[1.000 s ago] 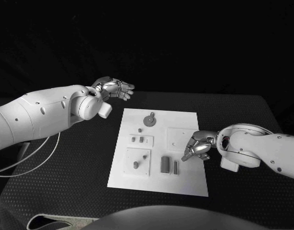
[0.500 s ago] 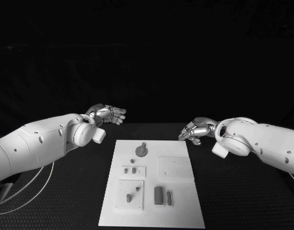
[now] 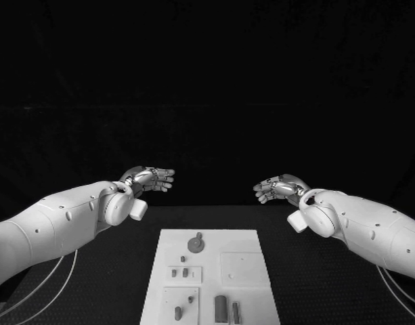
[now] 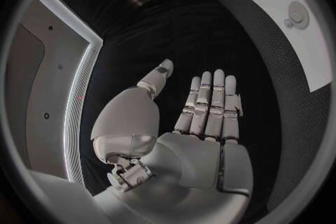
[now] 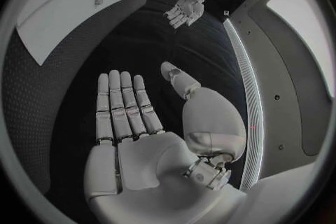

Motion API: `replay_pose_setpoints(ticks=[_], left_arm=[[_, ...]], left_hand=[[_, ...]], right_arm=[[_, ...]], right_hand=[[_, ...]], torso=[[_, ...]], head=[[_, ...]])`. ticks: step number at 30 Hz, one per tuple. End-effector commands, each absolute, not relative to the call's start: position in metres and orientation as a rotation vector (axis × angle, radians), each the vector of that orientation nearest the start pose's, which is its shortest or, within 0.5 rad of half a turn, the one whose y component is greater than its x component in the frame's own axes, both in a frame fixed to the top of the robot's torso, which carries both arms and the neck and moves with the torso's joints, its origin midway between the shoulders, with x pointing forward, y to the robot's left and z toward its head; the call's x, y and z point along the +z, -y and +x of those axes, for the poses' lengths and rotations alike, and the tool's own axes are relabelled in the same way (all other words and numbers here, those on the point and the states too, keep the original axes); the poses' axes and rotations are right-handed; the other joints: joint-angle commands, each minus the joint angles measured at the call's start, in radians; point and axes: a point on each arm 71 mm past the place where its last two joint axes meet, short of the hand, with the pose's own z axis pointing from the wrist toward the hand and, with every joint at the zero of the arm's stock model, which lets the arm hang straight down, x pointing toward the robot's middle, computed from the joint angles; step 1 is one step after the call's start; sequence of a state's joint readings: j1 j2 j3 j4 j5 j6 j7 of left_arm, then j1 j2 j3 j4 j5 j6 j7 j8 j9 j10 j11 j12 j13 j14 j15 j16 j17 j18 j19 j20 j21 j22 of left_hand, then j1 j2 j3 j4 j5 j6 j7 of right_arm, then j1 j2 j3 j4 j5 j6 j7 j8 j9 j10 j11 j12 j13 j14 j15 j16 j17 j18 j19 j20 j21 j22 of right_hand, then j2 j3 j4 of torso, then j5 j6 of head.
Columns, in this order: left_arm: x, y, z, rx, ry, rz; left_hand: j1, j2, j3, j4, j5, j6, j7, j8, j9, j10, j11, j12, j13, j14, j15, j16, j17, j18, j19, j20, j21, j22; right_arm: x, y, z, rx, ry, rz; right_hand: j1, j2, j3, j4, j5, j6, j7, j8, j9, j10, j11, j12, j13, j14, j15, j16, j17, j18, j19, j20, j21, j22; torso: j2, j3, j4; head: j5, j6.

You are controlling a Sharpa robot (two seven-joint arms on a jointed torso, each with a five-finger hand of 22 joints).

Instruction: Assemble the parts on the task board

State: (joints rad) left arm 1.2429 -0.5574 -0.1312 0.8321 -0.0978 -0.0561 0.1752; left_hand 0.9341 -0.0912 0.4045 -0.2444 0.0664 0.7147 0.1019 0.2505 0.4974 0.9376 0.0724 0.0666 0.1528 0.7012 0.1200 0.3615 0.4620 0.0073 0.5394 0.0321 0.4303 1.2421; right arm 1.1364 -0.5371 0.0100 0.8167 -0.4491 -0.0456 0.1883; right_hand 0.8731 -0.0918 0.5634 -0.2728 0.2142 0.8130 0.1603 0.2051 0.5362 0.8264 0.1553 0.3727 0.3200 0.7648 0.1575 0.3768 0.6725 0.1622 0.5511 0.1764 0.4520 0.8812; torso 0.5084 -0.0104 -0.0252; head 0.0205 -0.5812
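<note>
While both our arms are raised above the table (image 3: 100, 284), neither hand touches anything. Our left hand (image 3: 149, 179) hangs past the far left of the task board (image 3: 248, 238), palm open, its fingers (image 4: 210, 102) stretched out flat and side by side with the thumb set apart, nothing in them. Our right hand (image 3: 278, 187) mirrors it past the far right of the board, its fingers (image 5: 122, 103) likewise extended and close together, thumb off to the side, holding nothing. The two hands face each other across a gap, well apart from one another and well apart from every part. The task board lies flat in the middle of the tabletop, its long sides running from the far edge toward the near edge. Near its far edge sits a round part with a small stub (image 3: 196, 245). Below that, toward the board's left long side, two small upright parts (image 3: 179, 273) stand side by side on a raised oblong plate, and farther toward the near edge a raised square (image 3: 181, 303) carries two more small pieces. Beside it, near the board's near edge, two longer bars (image 3: 227, 310) lie next to each other. A plain raised square (image 3: 244, 267) sits toward the right long side. All parts rest on the board, none near the fingers.
</note>
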Motion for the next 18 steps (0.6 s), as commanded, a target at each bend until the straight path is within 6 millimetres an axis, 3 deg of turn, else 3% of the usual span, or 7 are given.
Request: replay_pose_setpoints(ticks=[1,5,7,8,13,14,18], left_arm=[[-0.229,-0.263,0.584,-1.287,-1.618,-1.149],[-0.233,-0.263,0.583,-1.296,-1.625,-1.149],[-0.235,-0.261,0.582,-1.307,-1.636,-1.148],[-0.235,-0.267,0.583,-1.226,-1.635,-1.150],[-0.236,-0.263,0.580,-1.230,-1.617,-1.154],[-0.237,-0.262,0.579,-1.232,-1.610,-1.156],[-0.240,-0.253,0.569,-1.241,-1.563,-1.166]], left_hand=[[-0.031,-0.019,-0.014,0.010,-0.012,-0.037,-0.017,-0.018,-0.009,-0.054,-0.010,-0.004,-0.025,-0.055,0.008,-0.038,-0.015,-0.007,-0.045,0.026,-0.046,-0.018],[-0.066,-0.053,-0.007,0.054,-0.016,-0.067,-0.024,-0.026,-0.011,-0.086,-0.016,-0.001,-0.045,-0.085,0.012,-0.057,-0.024,-0.007,-0.075,0.045,-0.076,-0.023],[-0.069,-0.056,-0.002,0.064,-0.015,-0.067,-0.023,-0.024,-0.009,-0.086,-0.015,0.000,-0.048,-0.086,0.012,-0.058,-0.024,-0.007,-0.076,0.046,-0.078,-0.021],[-0.934,0.091,-0.405,0.244,-0.066,-0.715,-0.102,-0.251,-0.497,-0.938,-0.072,-0.067,-0.153,-0.701,-0.120,-0.361,-0.462,-0.007,-0.539,-0.032,-0.430,-0.388],[-0.934,0.091,-0.405,0.244,-0.066,-0.715,-0.102,-0.251,-0.497,-0.938,-0.072,-0.067,-0.153,-0.701,-0.120,-0.361,-0.462,-0.007,-0.539,-0.032,-0.430,-0.512],[-0.934,0.091,-0.405,0.244,-0.066,-0.715,-0.102,-0.251,-0.497,-0.938,-0.072,-0.067,-0.153,-0.701,-0.120,-0.361,-0.462,-0.007,-0.539,-0.032,-0.430,-1.242],[-0.934,0.091,-0.405,0.244,-0.066,-0.715,-0.102,-0.251,-0.497,-0.938,-0.072,-0.067,-0.153,-0.701,-0.120,-0.361,-0.462,-0.007,-0.539,-0.032,-0.430,-1.242]], right_arm=[[-0.247,0.252,0.577,1.193,-1.603,0.941],[-0.247,0.252,0.577,1.204,-1.592,0.948],[-0.247,0.255,0.576,1.200,-1.589,0.951],[-0.249,0.251,0.576,1.170,-1.645,0.932],[-0.248,0.248,0.573,1.182,-1.622,0.940],[-0.248,0.247,0.572,1.186,-1.613,0.943],[-0.245,0.239,0.564,1.213,-1.553,0.967]], right_hand=[[-0.009,0.002,-0.037,0.007,-0.011,-0.025,-0.007,-0.004,-0.005,0.004,0.001,-0.080,-0.072,-0.018,0.008,-0.057,-0.056,-0.029,-0.060,0.015,-0.053,-0.019],[-0.026,0.006,-0.074,0.020,-0.008,-0.052,-0.011,-0.005,-0.011,0.010,-0.001,-0.143,-0.125,-0.042,0.002,-0.098,-0.102,-0.038,-0.091,0.021,-0.080,-0.023],[-0.024,0.007,-0.083,0.022,-0.006,-0.055,-0.010,-0.001,-0.012,0.025,0.000,-0.162,-0.144,-0.039,0.002,-0.104,-0.117,-0.037,-0.092,0.022,-0.084,-0.021],[-0.873,0.092,-0.563,0.273,-0.214,-0.813,-0.160,-0.205,-0.536,-0.826,-0.155,-0.373,-0.320,-0.765,-0.157,-0.377,-0.673,-0.162,-0.551,-0.176,-0.452,-0.881],[-0.873,0.092,-0.563,0.273,-0.214,-0.813,-0.160,-0.205,-0.536,-0.826,-0.155,-0.373,-0.320,-0.765,-0.157,-0.377,-0.673,-0.162,-0.551,-0.176,-0.452,-0.881],[-0.873,0.092,-0.563,0.273,-0.214,-0.813,-0.160,-0.205,-0.536,-0.826,-0.155,-0.373,-0.320,-0.765,-0.157,-0.377,-0.673,-0.162,-0.551,-0.176,-0.452,-0.881],[-0.873,0.092,-0.563,0.273,-0.214,-0.813,-0.160,-0.205,-0.536,-0.826,-0.155,-0.373,-0.320,-0.765,-0.157,-0.377,-0.673,-0.162,-0.551,-0.176,-0.452,-0.881]], torso=[[-0.018,0.0043,-0.0042],[-0.017,0.0106,-0.0044],[-0.017,0.0112,-0.0035],[-0.015,0.0068,-0.0032],[0.000,0.0079,0.0052],[0.006,0.0083,0.0085],[0.030,0.0100,0.0222]], head=[[0.006,0.014],[0.004,0.023],[0.003,0.024],[0.005,0.019],[-0.003,0.008],[-0.006,0.004],[-0.018,-0.015]])
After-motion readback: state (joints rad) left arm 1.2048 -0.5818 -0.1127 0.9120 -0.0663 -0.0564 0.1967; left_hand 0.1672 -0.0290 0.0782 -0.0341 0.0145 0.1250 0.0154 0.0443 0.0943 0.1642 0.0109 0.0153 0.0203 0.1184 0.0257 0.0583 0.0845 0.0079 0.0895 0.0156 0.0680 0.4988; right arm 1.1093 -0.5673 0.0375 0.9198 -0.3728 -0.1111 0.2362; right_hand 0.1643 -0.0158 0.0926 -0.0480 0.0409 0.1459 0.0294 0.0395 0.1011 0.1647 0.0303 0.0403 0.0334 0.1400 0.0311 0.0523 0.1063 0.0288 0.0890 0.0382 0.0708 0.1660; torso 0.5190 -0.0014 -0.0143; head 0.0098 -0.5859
